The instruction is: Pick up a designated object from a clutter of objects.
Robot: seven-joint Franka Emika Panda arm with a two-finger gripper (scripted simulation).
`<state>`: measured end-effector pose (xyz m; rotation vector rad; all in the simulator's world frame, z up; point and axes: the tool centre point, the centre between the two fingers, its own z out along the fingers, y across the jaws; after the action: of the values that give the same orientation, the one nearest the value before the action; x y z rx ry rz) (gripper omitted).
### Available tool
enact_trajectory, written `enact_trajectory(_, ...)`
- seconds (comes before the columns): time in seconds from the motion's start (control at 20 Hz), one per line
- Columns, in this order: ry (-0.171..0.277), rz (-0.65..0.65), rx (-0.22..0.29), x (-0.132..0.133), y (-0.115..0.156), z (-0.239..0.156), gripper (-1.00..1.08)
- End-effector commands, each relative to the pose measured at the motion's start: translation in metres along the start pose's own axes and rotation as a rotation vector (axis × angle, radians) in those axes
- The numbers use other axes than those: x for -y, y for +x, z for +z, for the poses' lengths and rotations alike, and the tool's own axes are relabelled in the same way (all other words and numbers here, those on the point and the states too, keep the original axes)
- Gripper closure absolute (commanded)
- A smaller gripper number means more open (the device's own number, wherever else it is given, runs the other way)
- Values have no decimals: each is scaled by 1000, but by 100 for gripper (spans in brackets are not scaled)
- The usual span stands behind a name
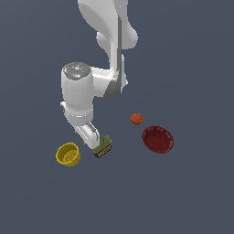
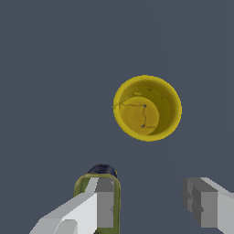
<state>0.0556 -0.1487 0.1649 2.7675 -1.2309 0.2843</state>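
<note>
Exterior view, my gripper [image 1: 93, 139] hanging over the floor [image 1: 192, 192] with fingers spread apart and empty, yellow cup-bowl [image 1: 68, 154] upright just beside the olive-green can [image 1: 103, 146], orange ball [image 1: 136, 119] and dark red bowl [image 1: 157, 139] farther toward the exterior view's right.

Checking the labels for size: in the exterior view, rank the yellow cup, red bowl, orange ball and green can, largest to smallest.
1. red bowl
2. yellow cup
3. green can, partly hidden by the gripper
4. orange ball
</note>
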Motion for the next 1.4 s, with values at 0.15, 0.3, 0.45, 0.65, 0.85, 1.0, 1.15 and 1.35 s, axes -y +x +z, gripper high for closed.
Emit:
enact_trajectory(0.15, -7, 151, -49, -20, 14, 33, -20)
enact_trajectory(0.3, -9, 225, -75, -31, 20, 49, -20)
enact_trajectory(0.45, -9, 286, -97, -41, 25, 62, -20)
enact_trajectory(0.65, -8, 348, -121, -51, 30, 75, -20)
enact_trajectory(0.85, -7, 388, -137, -58, 33, 83, -20)
enact_trajectory(1.0, -6, 405, -143, -61, 34, 86, -20)
enact_trajectory(1.15, -6, 411, -146, -62, 34, 87, -20)
enact_trajectory(1.35, -7, 407, -144, -62, 34, 90, -20)
